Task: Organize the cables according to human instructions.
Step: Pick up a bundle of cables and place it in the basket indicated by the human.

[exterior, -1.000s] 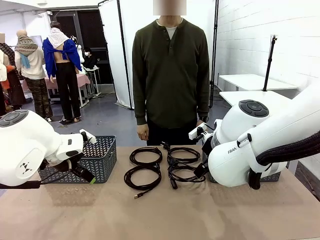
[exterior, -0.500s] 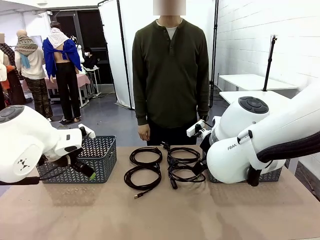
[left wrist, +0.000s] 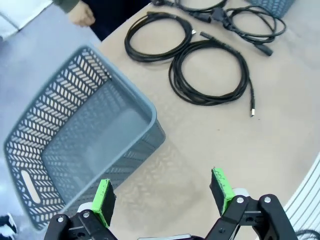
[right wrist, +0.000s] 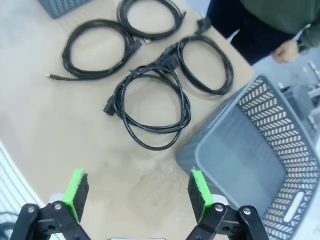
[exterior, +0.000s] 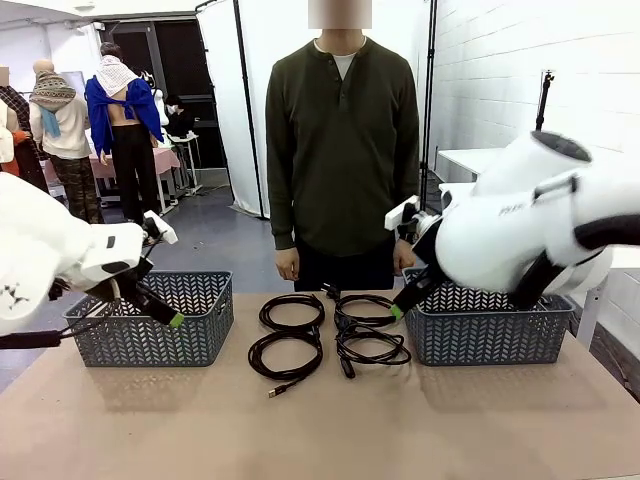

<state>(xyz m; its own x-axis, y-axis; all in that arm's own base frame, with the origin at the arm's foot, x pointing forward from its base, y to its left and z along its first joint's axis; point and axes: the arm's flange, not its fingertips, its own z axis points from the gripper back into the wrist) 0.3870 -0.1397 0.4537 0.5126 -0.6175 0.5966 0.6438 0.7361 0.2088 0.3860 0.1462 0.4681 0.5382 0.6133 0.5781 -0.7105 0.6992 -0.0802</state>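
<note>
flanking the cables (exterior: 345, 328), two grey baskets (exterior: 150, 318)

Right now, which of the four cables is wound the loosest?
The right-hand cable nearer the robot: its loops splay apart, while the other three lie as tidy rings.

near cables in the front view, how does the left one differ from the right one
The near left cable is a tidy round coil; the near right cable is looser, with its loops spread apart. The near left cable ends in a slim plug with a light tip; the near right cable ends in a chunkier black plug. Both are black and lie flat on the table, untouched.
</note>
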